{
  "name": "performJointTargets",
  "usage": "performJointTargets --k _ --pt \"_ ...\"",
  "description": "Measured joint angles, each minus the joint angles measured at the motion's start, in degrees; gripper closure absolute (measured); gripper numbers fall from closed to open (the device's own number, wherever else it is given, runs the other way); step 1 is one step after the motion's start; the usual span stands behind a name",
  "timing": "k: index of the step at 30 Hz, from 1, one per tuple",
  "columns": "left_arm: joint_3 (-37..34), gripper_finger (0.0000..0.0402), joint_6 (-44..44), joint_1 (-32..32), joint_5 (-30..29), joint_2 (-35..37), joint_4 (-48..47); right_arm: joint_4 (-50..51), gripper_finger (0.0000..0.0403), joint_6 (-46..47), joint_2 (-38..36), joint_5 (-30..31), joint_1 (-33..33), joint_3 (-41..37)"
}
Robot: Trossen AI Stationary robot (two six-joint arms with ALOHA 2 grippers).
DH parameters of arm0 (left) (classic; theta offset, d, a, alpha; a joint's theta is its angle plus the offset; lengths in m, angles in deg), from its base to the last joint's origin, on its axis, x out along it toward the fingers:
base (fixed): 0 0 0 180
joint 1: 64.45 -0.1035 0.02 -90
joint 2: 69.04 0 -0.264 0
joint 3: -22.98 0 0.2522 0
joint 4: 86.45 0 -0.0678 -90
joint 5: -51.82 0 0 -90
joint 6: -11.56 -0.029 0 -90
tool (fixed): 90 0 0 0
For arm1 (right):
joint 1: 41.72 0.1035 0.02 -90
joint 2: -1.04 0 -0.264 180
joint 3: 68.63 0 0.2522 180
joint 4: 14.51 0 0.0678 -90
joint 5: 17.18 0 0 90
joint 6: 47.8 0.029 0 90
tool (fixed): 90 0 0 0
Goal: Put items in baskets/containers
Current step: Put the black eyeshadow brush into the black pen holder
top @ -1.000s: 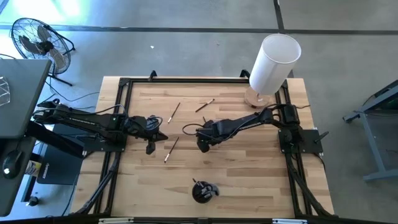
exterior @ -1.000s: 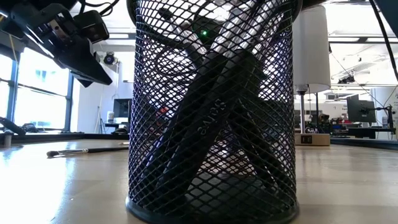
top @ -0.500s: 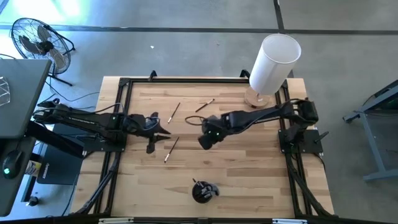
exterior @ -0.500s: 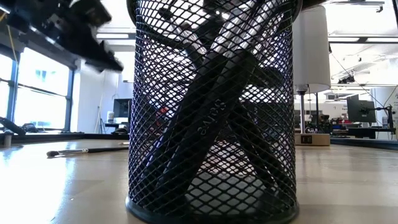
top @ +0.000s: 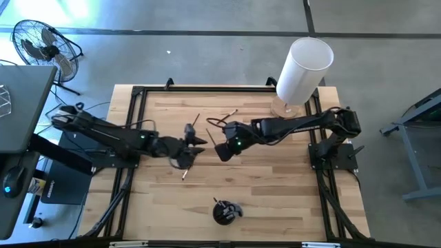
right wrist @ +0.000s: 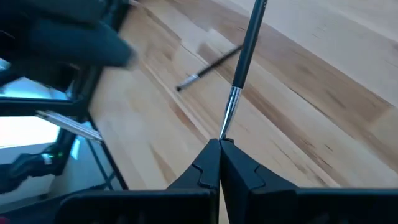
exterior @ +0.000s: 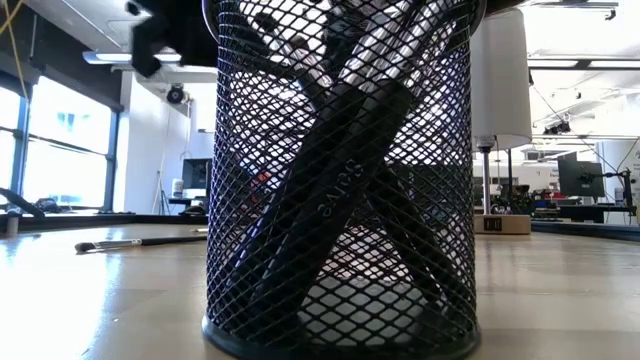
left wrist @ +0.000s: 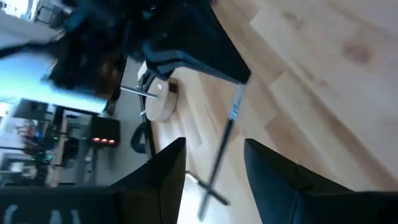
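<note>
My right gripper (top: 220, 151) is over the table's middle, shut on a thin dark makeup brush (right wrist: 244, 56). My left gripper (top: 196, 140) is open just to its left. In the left wrist view (left wrist: 214, 168) the same brush (left wrist: 225, 138) shows ahead, between its two fingers, untouched. Loose brushes lie flat on the table farther back (top: 194, 121) (top: 227, 116) and by the left gripper (top: 185, 175). The small black mesh cup (top: 226, 212) stands near the front edge. It fills the low view (exterior: 340, 180) and has several brushes standing in it. My right gripper pinches the brush's ferrule end (right wrist: 225, 127) between its two fingertips. The brush sticks out at a steep angle to the fingers, toward the left gripper. I cannot tell whether its free handle end rests on the table.
A tall white cylinder (top: 303, 69) stands on a wooden disc at the far right corner. A black frame (top: 138, 93) borders the wooden table. A fan (top: 41, 45) and a monitor stand beyond the left edge. One brush (exterior: 140, 241) lies left of the cup in the low view.
My left gripper has gone toward the table's right edge, up close to the right gripper. My right gripper has gone slightly toward the left gripper, staying over the table's middle.
</note>
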Motion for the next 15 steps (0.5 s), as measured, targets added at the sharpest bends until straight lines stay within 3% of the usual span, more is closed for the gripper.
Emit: performJointTargets --k 8,15 --pt "4.75 0.0244 -5.74 -0.04 -3.15 -9.62 0.05 -6.76 0.0403 0.55 -0.68 -0.21 1.32 0.04" --pt "5.17 0.0253 -6.86 -0.04 -5.56 -11.25 0.25 -7.73 0.0403 0.60 -0.70 -0.07 2.73 0.04"
